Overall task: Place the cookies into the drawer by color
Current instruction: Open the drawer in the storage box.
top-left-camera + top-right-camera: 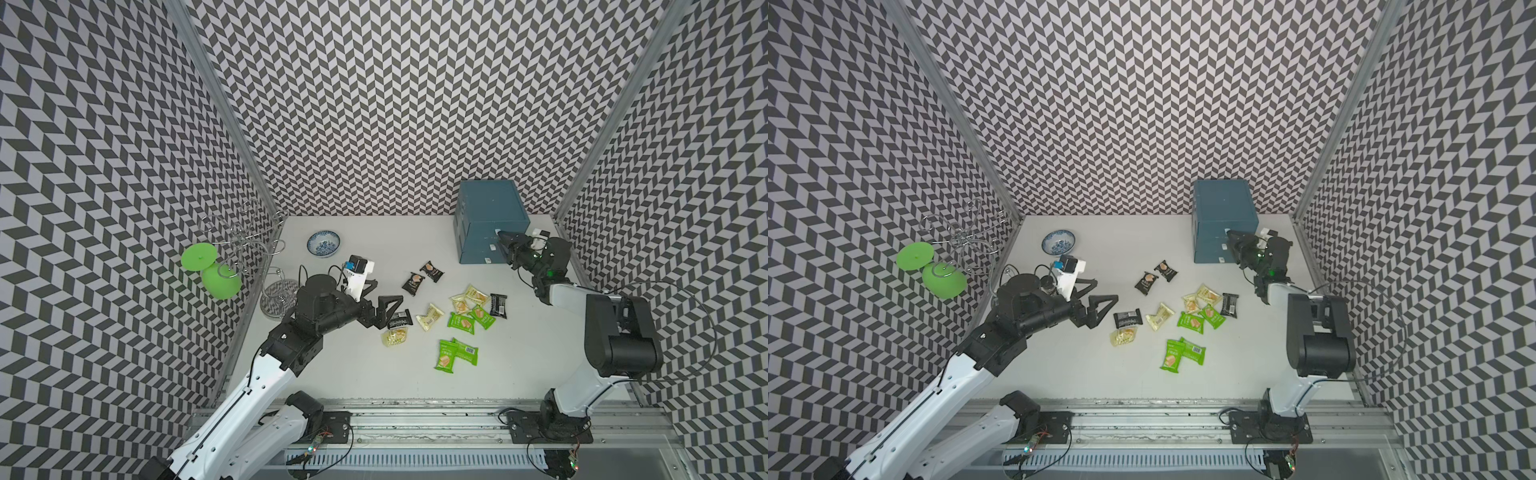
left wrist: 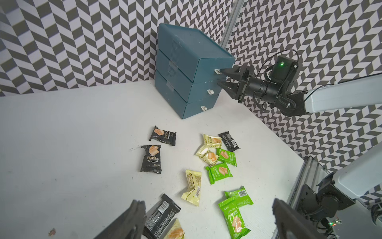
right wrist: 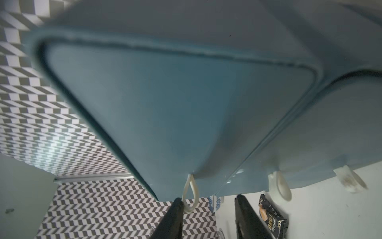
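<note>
Twelve cookies point(image 1: 461, 323), all loose on the table point(image 1: 332, 374), none stowed. Nearest me: two green, overlapping. Next: left gripper point(image 2: 206, 204), fingers spread wide and empty, beside a black packet point(image 1: 400, 319) that touches a yellow one. Mid-table: the mixed heap, then two more black. Farthest: drawer unit point(image 1: 486, 199), three drawers, all shut. Right gripper point(image 2: 219, 77) at the top loop handle point(image 3: 191, 192): jaws apart, loop against one finger, not pinched. I judge sorting unstarted.
</note>
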Controlling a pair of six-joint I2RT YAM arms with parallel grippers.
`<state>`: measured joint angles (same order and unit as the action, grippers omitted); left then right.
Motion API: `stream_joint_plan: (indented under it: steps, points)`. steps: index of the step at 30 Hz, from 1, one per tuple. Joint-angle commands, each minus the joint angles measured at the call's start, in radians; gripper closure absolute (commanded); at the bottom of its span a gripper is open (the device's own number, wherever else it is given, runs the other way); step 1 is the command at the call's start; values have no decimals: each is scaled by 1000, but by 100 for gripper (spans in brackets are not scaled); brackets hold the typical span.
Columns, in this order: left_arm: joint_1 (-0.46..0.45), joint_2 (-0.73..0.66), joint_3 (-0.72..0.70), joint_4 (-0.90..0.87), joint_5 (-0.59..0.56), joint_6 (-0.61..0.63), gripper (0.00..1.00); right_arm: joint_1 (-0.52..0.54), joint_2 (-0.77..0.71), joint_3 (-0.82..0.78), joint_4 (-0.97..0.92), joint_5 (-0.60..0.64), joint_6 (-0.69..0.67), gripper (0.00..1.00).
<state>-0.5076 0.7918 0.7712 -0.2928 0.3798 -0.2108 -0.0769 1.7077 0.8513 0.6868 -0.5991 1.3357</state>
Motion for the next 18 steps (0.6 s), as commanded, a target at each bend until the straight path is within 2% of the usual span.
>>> stream_joint_plan:
  steps: [1, 3, 5, 9, 12, 18]
  points:
    - [6, -36, -41, 72, -14, 45, 1, -6, -16, 5, 84, -4, 3, 65]
    - [5, -43, -65, 83, -24, 46, 0, -5, -4, 7, 114, -14, 23, 70]
    - [7, -42, -82, 84, -34, 42, 1, -5, 3, 5, 135, -10, 45, 71]
    - [7, -32, -80, 55, -52, 63, 1, -3, 14, 14, 133, -17, 52, 59]
    - [7, -37, -92, 55, -61, 67, 0, -1, 29, 14, 155, -21, 78, 58]
    - [7, -36, -92, 53, -74, 66, 1, 10, 60, 11, 195, -22, 114, 70]
